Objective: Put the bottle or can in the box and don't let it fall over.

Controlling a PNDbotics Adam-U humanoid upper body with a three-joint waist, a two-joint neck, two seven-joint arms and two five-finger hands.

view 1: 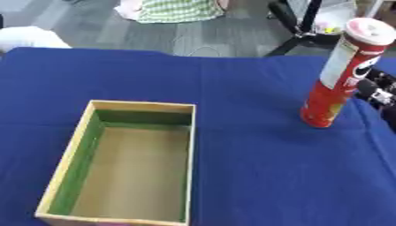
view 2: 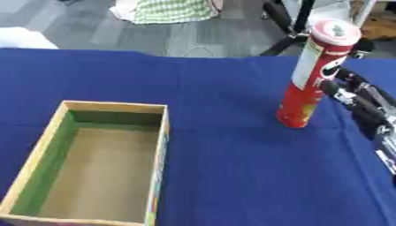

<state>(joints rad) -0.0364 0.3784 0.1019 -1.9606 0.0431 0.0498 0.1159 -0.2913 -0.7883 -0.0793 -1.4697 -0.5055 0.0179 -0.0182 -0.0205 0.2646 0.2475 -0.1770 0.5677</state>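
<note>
A tall red chip can [view 2: 309,84] with a pale lid stands upright on the blue tablecloth [view 1: 255,176] at the right, well away from the box. The open cardboard box [view 1: 143,106], green on its inner walls, lies at the lower left and holds nothing. My right hand [view 2: 357,102] comes in from the right edge with its dark fingers [view 1: 373,90] stretched out along the can's right side, at about mid-height. The fingertips are at or just against the can. The can hides whether a thumb reaches behind it. My left hand shows in no view.
The table runs on right of the can to the edge of the view. Black stand legs [view 1: 298,26] rise from the grey floor beyond the far edge. A white object [view 1: 27,37] sits off the far left corner.
</note>
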